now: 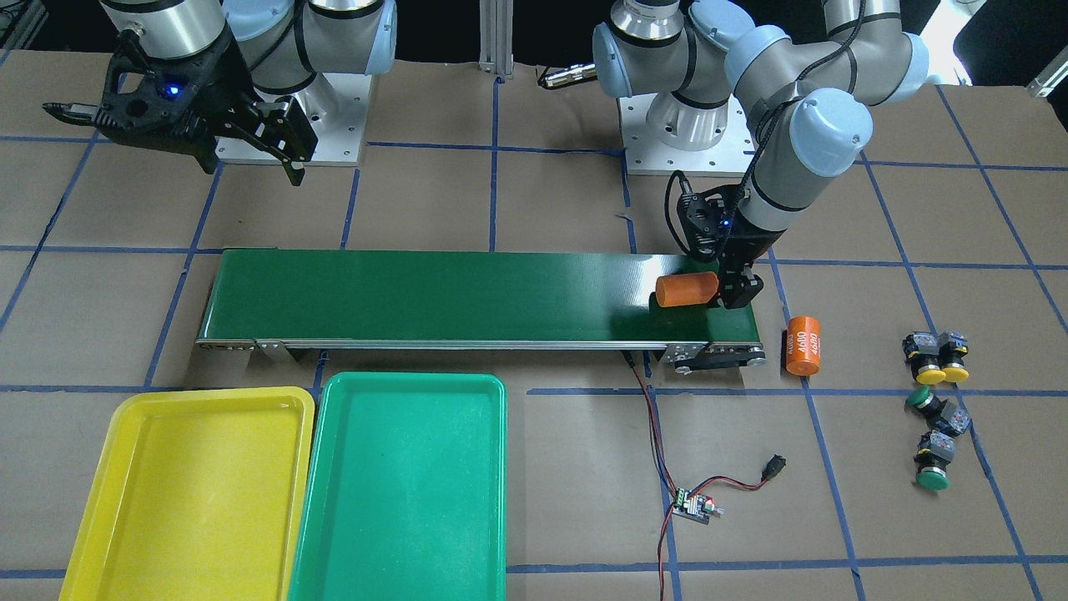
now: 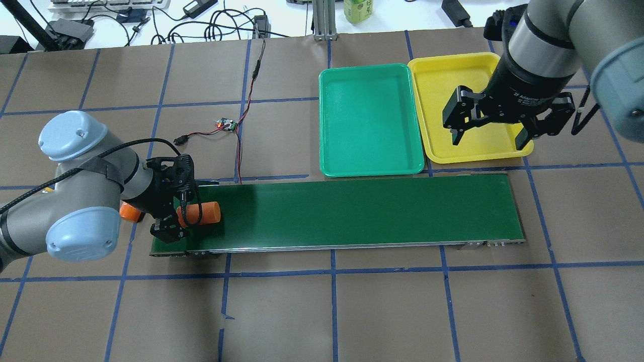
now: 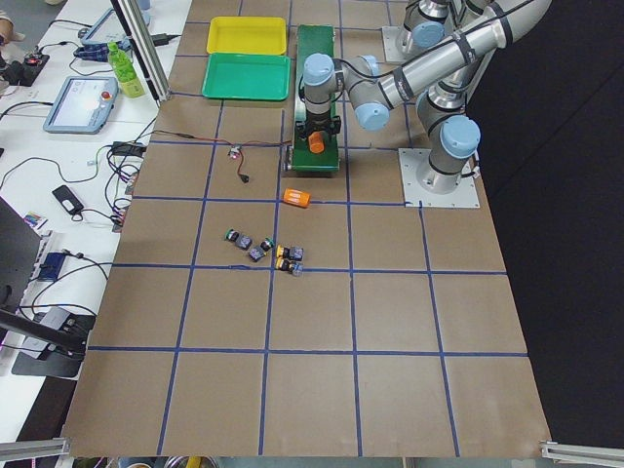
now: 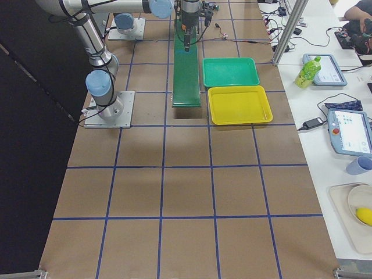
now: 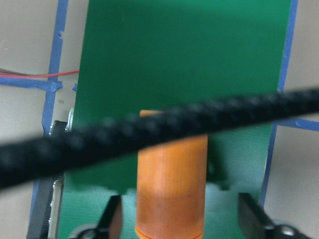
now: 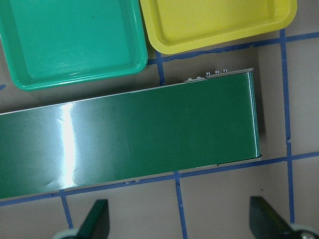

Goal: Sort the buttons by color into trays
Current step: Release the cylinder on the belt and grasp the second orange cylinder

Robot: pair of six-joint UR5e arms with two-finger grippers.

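Two yellow-capped buttons (image 1: 943, 373) and two green-capped buttons (image 1: 920, 397) (image 1: 932, 478) lie on the paper at my left end of the table, and show small in the exterior left view (image 3: 261, 250). The yellow tray (image 1: 188, 492) and green tray (image 1: 400, 492) sit side by side, both bare. My left gripper (image 1: 724, 292) is open at the belt's end, its fingers (image 5: 113, 219) on either side of an orange cylinder (image 5: 172, 184) without closing on it. My right gripper (image 2: 489, 141) is open, holds nothing, and hovers high near the yellow tray (image 2: 468, 65).
The long dark-green conveyor belt (image 2: 352, 211) runs across the middle. A second orange cylinder marked 4680 (image 1: 803, 345) lies just off its end. A small circuit board (image 1: 692, 505) with red and black wires lies beside the green tray. Blue tape lines grid the brown paper.
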